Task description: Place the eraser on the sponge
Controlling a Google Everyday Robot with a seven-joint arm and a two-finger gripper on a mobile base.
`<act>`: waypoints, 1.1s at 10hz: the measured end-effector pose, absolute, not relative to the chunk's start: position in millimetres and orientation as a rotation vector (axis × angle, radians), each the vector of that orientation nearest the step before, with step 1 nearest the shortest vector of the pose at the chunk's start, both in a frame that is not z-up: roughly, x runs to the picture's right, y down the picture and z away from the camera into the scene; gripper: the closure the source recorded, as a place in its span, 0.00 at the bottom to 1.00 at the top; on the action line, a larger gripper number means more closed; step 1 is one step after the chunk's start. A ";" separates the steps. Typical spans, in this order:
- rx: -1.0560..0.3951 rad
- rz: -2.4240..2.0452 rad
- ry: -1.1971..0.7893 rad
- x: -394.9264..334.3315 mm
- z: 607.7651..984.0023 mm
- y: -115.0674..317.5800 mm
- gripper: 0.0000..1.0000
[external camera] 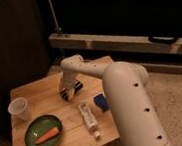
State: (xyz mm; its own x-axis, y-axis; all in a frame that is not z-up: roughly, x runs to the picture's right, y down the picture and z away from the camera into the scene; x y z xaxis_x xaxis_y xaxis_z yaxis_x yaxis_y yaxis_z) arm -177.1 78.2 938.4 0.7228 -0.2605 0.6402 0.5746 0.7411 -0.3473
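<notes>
- White cup [19, 108] stands upright at the left edge of the wooden table [36, 92], well apart from the task's things.
- Just right of it and nearer the camera, a green plate [30, 132] holds a carrot [47, 135]; neither is in the way.
- Next comes the gripper [69, 92], lowered onto the eraser [75, 85], a dark block lying flat near the table's middle. Whether the claw has clenched on it or is only standing around it cannot be told from this view.
- The eraser probably handles easily: light, stiff in the body, perhaps with a softer felt face. Its short width looks like the best place to take hold, near the middle of its length so it hangs level.
- A white bottle [89, 119] lies on its side towards the front edge, between the plate and the sponge.
- The sponge [101, 102], blue and small, lies near the right edge, close beside the arm [128, 98]. It looks soft and light, so it may give or slide under the eraser, and a flat, centred set-down seems wise.
</notes>
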 end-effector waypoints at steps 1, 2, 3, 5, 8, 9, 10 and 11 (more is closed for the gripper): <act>-0.558 -0.490 -0.601 -177.0 937.0 76.9 0.77; -0.541 -0.486 -0.598 -172.2 933.7 72.3 0.88; -0.522 -0.475 -0.594 -163.0 926.4 63.4 0.96; -0.483 -0.460 -0.578 -140.9 899.9 39.5 1.00; -0.466 -0.455 -0.517 -85.0 847.5 16.4 1.00; -0.476 -0.453 -0.503 -72.8 835.2 20.1 1.00; -0.493 -0.445 -0.492 -64.9 823.2 29.3 1.00; -0.504 -0.437 -0.487 -61.9 818.9 39.0 1.00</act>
